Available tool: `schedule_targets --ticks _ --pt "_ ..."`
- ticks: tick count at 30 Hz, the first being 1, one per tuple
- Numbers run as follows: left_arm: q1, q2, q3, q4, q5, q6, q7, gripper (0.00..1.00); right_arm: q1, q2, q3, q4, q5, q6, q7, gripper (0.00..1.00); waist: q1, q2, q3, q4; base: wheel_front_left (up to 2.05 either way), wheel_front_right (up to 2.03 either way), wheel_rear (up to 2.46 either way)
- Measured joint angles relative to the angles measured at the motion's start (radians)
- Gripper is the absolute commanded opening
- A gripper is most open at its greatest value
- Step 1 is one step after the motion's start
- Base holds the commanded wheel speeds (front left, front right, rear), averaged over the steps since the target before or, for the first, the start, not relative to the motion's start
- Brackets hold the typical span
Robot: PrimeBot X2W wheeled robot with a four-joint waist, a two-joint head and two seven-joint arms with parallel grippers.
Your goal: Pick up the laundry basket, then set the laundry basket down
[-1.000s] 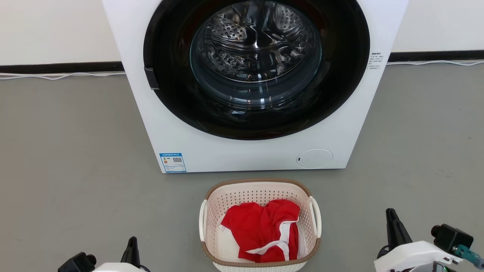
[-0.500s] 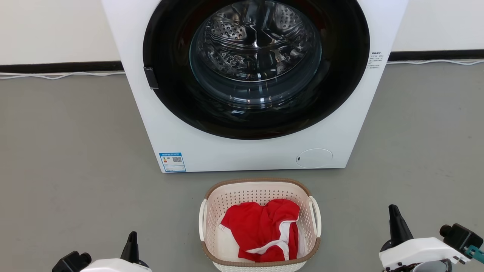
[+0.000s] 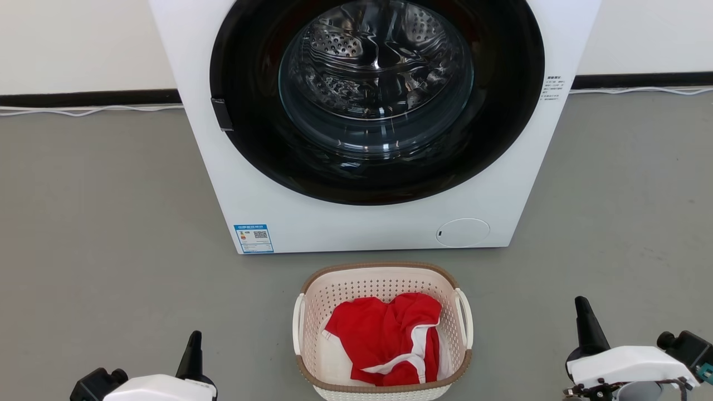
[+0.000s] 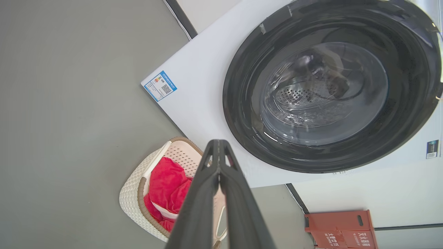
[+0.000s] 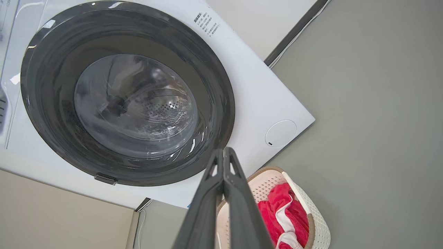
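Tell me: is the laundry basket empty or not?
Not empty. The laundry basket holds a crumpled red garment with white trim, lying loosely inside its walls.

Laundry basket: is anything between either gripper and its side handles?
Nothing visible. Bare grey floor separates the left gripper and the right gripper from the laundry basket; the washing machine stands beyond it, out of the way.
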Motion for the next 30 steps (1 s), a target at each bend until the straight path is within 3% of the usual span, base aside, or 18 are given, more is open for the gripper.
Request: schedule_targets --ticks 30 --pt "-0.007 0.004 0.012 -0.083 -0.307 -0.039 0.09 0.0 0.0 -0.003 -0.002 -0.078 0.407 0.0 0.088 0.0 -0.0001 0.0 0.004 -0.002 0.0 0.0 0.0"
